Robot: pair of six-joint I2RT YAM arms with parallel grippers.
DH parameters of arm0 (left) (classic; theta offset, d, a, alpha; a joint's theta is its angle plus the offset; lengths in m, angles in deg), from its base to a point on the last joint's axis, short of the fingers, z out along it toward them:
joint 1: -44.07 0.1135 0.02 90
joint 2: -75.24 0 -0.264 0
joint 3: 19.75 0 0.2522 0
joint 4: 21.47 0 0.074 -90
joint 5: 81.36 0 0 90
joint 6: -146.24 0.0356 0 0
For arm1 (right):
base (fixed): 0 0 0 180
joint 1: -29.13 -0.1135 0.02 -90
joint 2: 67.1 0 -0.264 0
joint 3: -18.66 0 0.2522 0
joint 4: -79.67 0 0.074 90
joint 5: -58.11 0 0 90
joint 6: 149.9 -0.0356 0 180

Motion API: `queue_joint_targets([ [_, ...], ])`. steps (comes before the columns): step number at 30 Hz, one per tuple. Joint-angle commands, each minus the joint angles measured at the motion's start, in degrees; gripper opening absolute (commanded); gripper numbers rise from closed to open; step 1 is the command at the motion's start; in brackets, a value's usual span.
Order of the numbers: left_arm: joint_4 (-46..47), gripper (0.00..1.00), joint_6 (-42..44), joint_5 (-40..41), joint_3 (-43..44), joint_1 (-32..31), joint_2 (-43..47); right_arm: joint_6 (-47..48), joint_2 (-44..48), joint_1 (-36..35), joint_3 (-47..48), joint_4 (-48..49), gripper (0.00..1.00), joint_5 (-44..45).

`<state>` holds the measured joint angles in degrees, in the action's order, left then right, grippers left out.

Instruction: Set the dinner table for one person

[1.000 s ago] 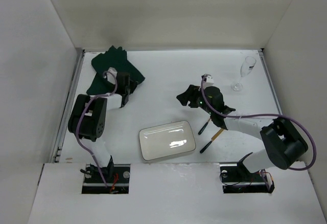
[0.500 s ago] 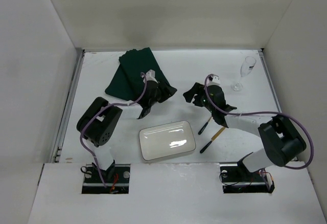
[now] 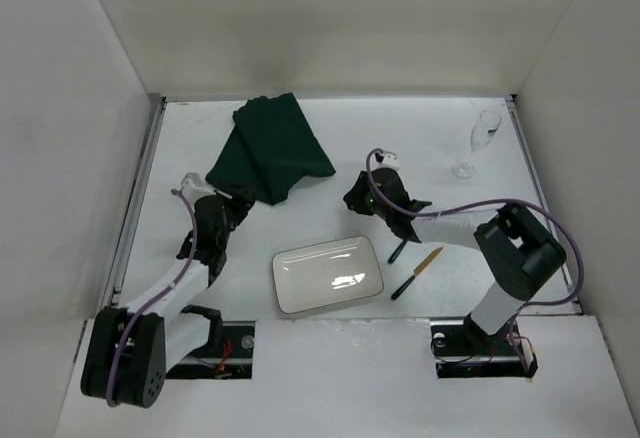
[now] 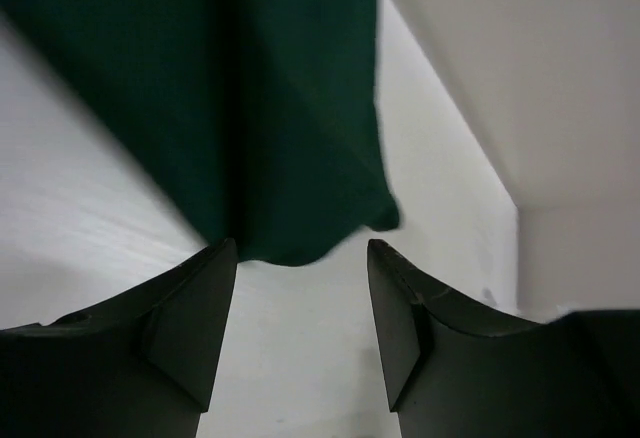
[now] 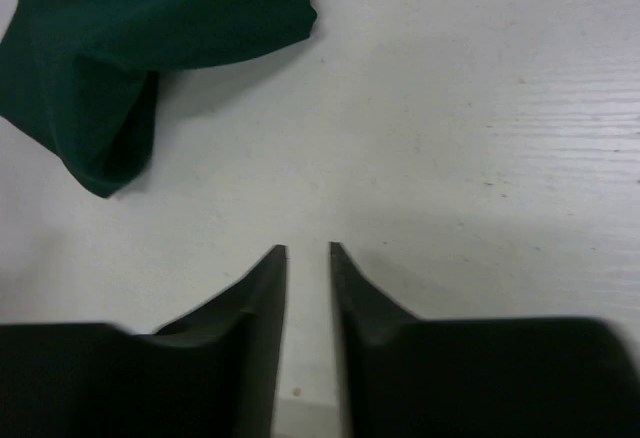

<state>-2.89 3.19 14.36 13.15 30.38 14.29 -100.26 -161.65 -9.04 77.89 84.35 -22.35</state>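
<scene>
The dinner table (image 3: 440, 128) is a white tabletop. A dark green cloth (image 3: 272, 153) lies folded at its back left, also seen in the left wrist view (image 4: 250, 88) and the right wrist view (image 5: 140, 28). My left gripper (image 3: 238, 203) is open and empty just short of the cloth's near edge, with nothing between the jaws (image 4: 300, 258). My right gripper (image 3: 352, 200) hovers low to the right of the cloth. Its jaws (image 5: 308, 250) stand a narrow gap apart, and only bare table shows between them. A white rectangular plate (image 3: 328, 274) sits near the front.
A knife (image 3: 417, 272) with a black handle and a second dark utensil (image 3: 397, 250) lie right of the plate. A tall stemmed glass (image 3: 480, 143) stands at the back right. White walls enclose the table on three sides.
My left gripper opened, let go of the green cloth and drew back toward the near left. The cloth now lies flatter, further right. My right gripper moved left and narrowed its jaws.
</scene>
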Motion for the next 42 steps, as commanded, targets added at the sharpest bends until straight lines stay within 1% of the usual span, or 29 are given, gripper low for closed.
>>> queue_joint_targets([
  [1,-8.25,0.52,-0.47,2.90,-3.84,3.01,4.25,-3.22,-2.39,-0.45,6.02,-1.90,0.34,4.08],
  [3,-9.48,0.52,0.23,3.07,-5.07,4.24,5.66,-5.86,-4.94,-0.45,10.05,-4.71,0.50,4.96],
  [6,-9.92,0.52,-0.20,4.12,-6.91,5.21,6.63,-12.27,-8.72,-0.45,15.68,-8.93,0.57,8.56],
  [8,-9.49,0.52,-0.29,4.04,-7.44,5.21,6.63,-15.44,-11.53,-0.45,19.81,-11.31,0.61,8.39],
  [10,-8.87,0.52,-0.29,4.04,-7.88,4.69,6.28,-17.38,-14.43,-0.45,23.94,-13.50,0.61,8.39],
  [15,-6.15,0.52,0.50,2.73,-9.02,4.33,5.40,-23.18,-21.64,-0.45,33.97,-23.25,0.61,8.30],
  [26,-4.39,0.52,-0.29,2.55,-10.87,4.77,7.33,-31.88,-26.74,-0.19,42.23,-30.91,0.61,7.24],
  [29,-4.21,0.52,-0.47,2.28,-11.23,4.78,7.77,-34.34,-26.14,-0.10,40.76,-30.75,0.59,8.82],
  [37,-3.42,0.52,-0.56,2.63,-12.02,4.25,8.48,-36.37,-20.95,-0.19,33.29,-27.06,0.59,14.27],
  [42,-2.72,0.52,-0.55,2.90,-12.28,3.90,8.30,-35.85,-17.26,0.07,27.13,-18.80,0.59,17.00],
])
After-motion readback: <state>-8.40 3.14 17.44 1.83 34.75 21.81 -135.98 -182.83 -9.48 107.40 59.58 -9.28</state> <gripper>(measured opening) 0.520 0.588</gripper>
